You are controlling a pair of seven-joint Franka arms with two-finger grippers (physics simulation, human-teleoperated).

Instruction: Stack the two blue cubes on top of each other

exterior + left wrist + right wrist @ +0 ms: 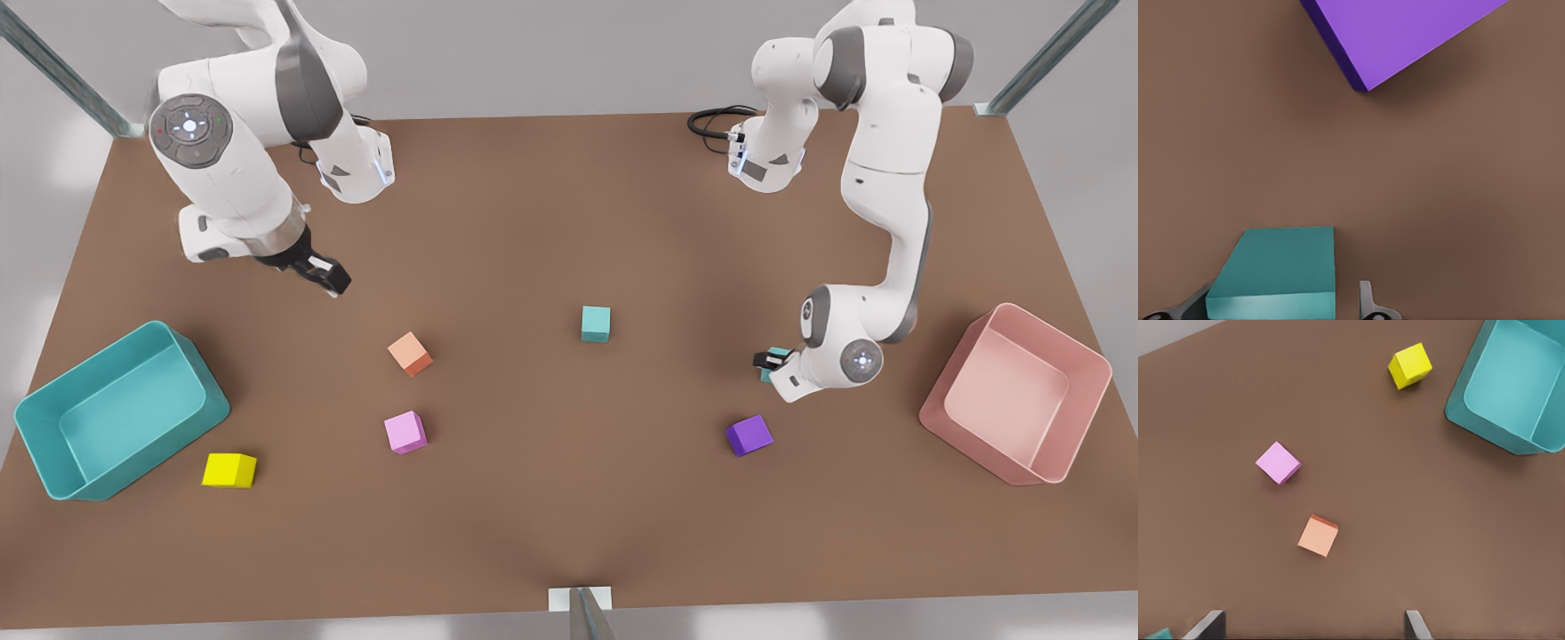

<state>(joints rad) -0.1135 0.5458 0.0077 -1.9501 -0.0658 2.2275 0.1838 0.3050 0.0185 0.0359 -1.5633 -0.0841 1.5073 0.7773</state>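
Note:
One blue cube (596,324) sits alone on the brown table (551,498) near its middle; a corner of it shows in the right wrist view (1158,633). The other blue cube (781,353) (1281,267) rests on the table on the front view's right, between the fingers of my left gripper (770,360) (1281,307). That gripper is low and open, with a small gap between one finger (1367,300) and the cube. My right gripper (324,276) (1313,627) hangs open and holds nothing above the table on the front view's left.
A purple cube (749,436) (1405,33) lies close to the left gripper. Orange (410,354), pink (405,432) and yellow (229,469) cubes lie left of centre. A teal bin (116,409) stands at the far left, a pink bin (1018,396) at the far right.

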